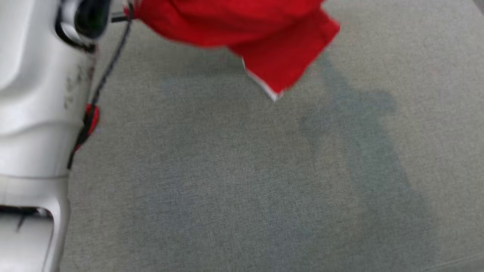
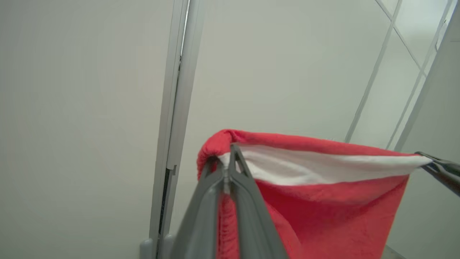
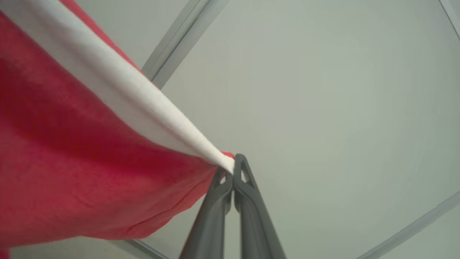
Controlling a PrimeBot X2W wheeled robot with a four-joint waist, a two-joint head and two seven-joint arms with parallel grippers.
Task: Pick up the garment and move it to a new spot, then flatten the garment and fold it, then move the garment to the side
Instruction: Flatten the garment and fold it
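Grey woven surface (image 1: 242, 189); fleecy red garment (image 1: 272, 41) in left gripper (image 2: 224, 162), right gripper (image 3: 233, 169)

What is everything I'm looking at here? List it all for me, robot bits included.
garment: one, red with a white band, hanging above the surface, stretched between both grippers
surface: one, grey woven fabric, beneath the garment
wall: pale, behind the garment in both wrist views
frame strips: several, pale grey, running across the wall
pale robot arm: one, white, left edge of the head view
cable: one, black with a red tag, alongside the pale robot arm
left gripper: one, dark grey, shut on one upper corner of the garment
right gripper: one, dark grey, shut on the other upper corner
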